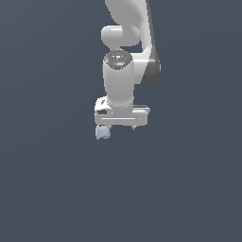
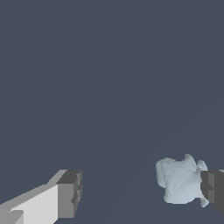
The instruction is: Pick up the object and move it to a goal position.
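The object (image 1: 102,133) is a small pale blue-grey lumpy blob lying on the dark floor, just below the end of the white gripper (image 1: 120,126) that is on the exterior view's left. In the wrist view the object (image 2: 181,180) lies beyond the fingertips, partly hidden behind one dark grey finger pad (image 2: 213,190). Whether it touches that pad I cannot tell. The other finger pad (image 2: 70,194) stands far from it. The gripper is open and holds nothing.
A plain dark grey-blue floor (image 1: 56,189) fills both views. The white arm (image 1: 120,80) rises above the gripper toward the top of the exterior view. No other objects or goal marker show.
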You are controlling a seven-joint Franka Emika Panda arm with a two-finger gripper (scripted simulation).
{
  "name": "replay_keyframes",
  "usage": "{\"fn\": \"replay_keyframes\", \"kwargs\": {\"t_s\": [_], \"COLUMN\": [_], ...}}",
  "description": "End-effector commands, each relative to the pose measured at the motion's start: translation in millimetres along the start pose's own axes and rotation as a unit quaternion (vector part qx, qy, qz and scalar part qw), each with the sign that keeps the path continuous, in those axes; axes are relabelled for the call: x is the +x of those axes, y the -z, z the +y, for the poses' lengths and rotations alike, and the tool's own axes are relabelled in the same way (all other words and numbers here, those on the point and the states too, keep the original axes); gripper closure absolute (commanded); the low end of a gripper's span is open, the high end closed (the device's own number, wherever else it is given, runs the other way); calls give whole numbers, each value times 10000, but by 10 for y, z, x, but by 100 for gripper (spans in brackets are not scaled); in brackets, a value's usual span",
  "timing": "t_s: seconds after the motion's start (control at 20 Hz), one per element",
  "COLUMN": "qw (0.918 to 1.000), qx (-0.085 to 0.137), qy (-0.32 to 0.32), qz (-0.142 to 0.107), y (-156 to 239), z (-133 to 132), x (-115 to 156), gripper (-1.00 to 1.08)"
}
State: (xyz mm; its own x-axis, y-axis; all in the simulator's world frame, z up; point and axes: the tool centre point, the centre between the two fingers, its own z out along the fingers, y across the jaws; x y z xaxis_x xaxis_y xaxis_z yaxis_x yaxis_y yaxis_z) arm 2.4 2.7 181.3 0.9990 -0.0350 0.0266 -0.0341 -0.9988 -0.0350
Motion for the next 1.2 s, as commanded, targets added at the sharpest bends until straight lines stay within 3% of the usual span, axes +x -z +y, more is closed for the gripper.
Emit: {"fn": "replay_keyframes", "kwargs": {"t_s": [0.0, 0.6, 1.15], "qw": [10000, 9997, 9999], "qx": [0, 27, -54], "qy": [0, -151, 26], "qz": [0, 182, 88], "y": [0, 196, -162], "z": [0, 103, 441], "x": [0, 81, -141], "gripper": [-92, -92, -92]}}
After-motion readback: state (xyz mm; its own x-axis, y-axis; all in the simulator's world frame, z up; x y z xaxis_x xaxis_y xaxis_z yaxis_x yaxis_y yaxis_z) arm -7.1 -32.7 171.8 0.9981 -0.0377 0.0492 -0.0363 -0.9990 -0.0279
